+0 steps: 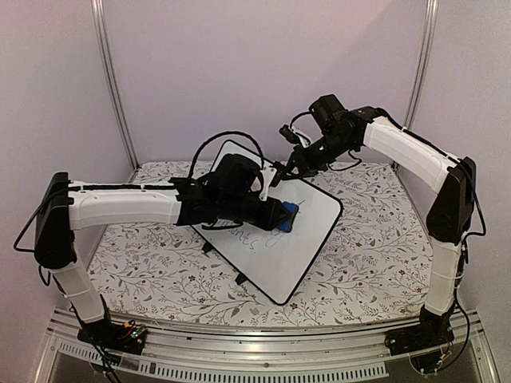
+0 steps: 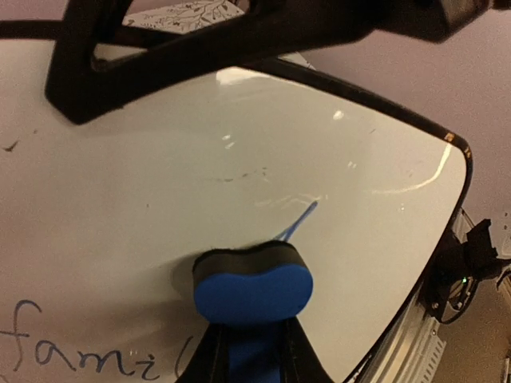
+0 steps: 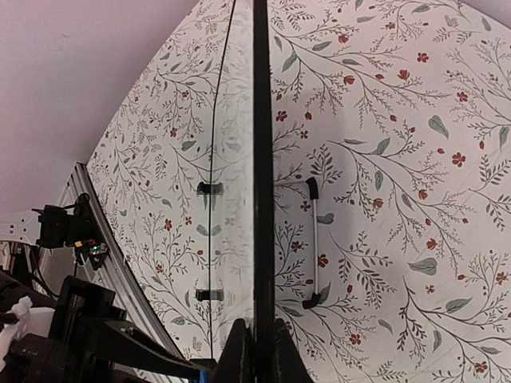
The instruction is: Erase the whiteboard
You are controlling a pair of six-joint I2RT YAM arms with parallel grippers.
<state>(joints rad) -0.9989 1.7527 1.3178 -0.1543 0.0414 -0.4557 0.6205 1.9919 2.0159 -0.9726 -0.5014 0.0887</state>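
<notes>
1. Left gripper (image 1: 285, 215) of mine reaches in from 9 o'clock and is clamped on a blue eraser (image 1: 290, 214). In the wrist view my fingers (image 2: 209, 357) pinch the sides of the eraser, and its dark pad is pressed against the white surface.
2. At the centre of the floral tablecloth (image 1: 152, 267) is the whiteboard (image 1: 307, 235). From above, its long axis runs from about 10 o'clock to 4 o'clock, with one rounded corner pointing toward 6 o'clock, at the arm bases.
3. Grey handwriting (image 1: 251, 238) sits just at 7 o'clock of the eraser. My left wrist camera reads it as "fami", low on the board.
4. Small black feet (image 1: 239, 279) show under the board's near-left edge. The board looks raised at its far side, though I cannot tell how steeply.
5. My right gripper (image 1: 281, 177) comes in from 2 o'clock and is pinched shut on the whiteboard's far edge. In its wrist view the black frame runs straight up from between my fingers (image 3: 238, 355), seen edge-on.
</notes>
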